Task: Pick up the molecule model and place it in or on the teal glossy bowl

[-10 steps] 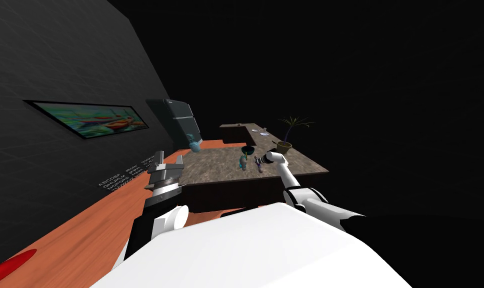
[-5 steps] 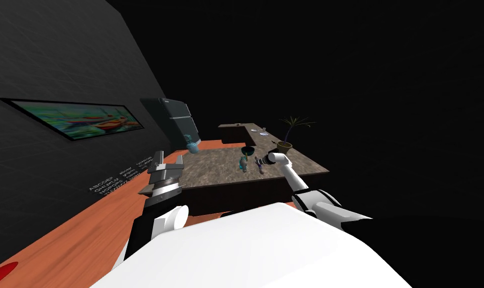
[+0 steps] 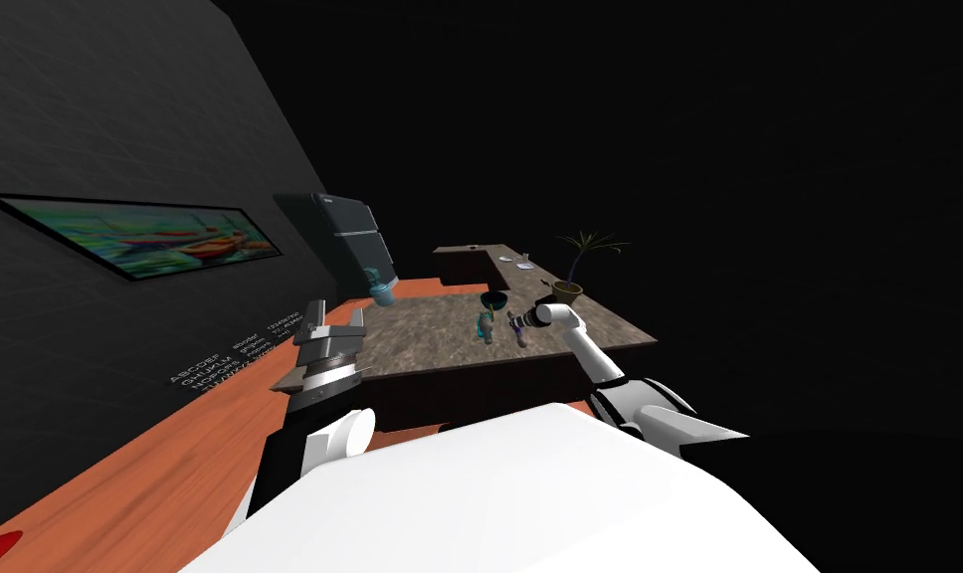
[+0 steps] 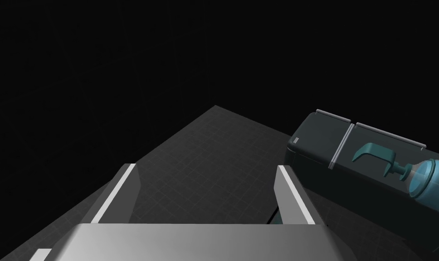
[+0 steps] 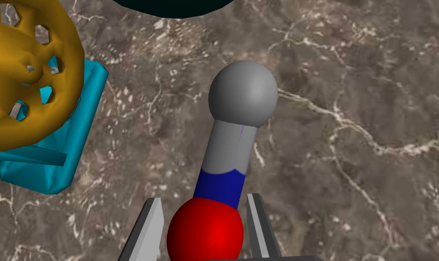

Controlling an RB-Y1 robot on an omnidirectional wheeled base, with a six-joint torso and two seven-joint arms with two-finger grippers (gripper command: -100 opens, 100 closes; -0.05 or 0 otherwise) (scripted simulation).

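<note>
Mostly cropped, the bowl (image 5: 168, 7) lies beyond the molecule model (image 5: 230, 152).

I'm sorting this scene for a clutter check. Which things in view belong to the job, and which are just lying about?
Job: molecule model, right end effector shut on it, teal bowl, marbled counter.
Lying about: yellow holed object, teal block, pump bottle, potted plant, fridge, wall picture, open left end effector.
</note>
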